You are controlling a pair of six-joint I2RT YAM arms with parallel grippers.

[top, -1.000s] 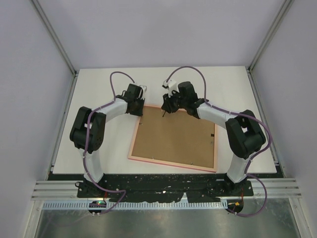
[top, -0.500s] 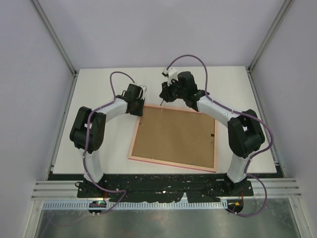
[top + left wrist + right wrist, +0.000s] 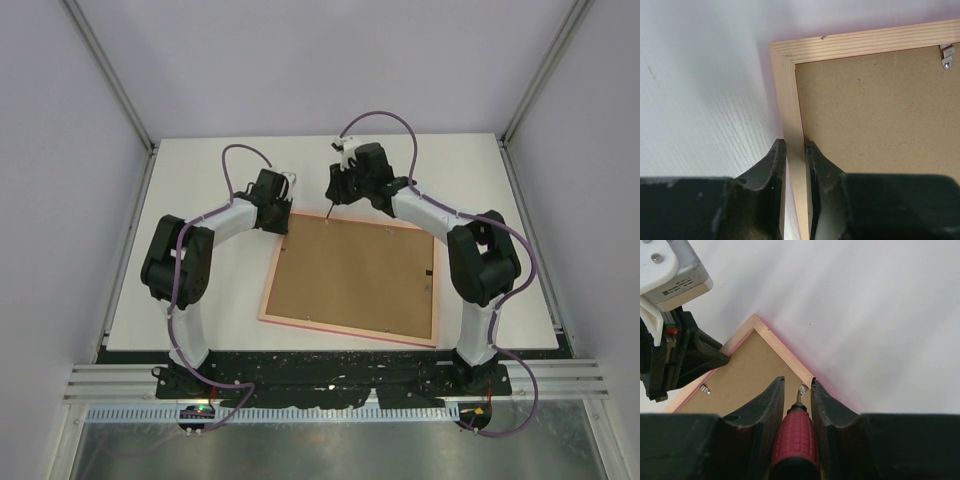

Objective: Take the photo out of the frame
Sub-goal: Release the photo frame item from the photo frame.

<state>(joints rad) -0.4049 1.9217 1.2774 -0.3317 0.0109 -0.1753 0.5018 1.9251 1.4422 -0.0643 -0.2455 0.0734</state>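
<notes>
The frame [image 3: 345, 333] lies face down on the white table, its pale pink rim around a brown backing board [image 3: 355, 280]. The photo is hidden beneath that board. My left gripper [image 3: 795, 150] is shut on the frame's left rim [image 3: 790, 90], just short of the far-left corner. My right gripper [image 3: 797, 381] is shut on a red-handled screwdriver [image 3: 796, 440]. The screwdriver's tip rests at a small metal tab [image 3: 802, 389] on the inner side of the frame's far rim [image 3: 782, 350]. In the top view the right gripper [image 3: 335, 200] hangs over that far edge.
More metal tabs sit along the frame's inner edge [image 3: 947, 56], [image 3: 705, 389]. White table [image 3: 200, 300] surrounds the frame on all sides. The left arm's wrist [image 3: 675, 340] stands close by, left of the screwdriver.
The right gripper has drawn back with the screwdriver from over the backing board to the frame's far rim. The left gripper has kept its hold on the rim.
</notes>
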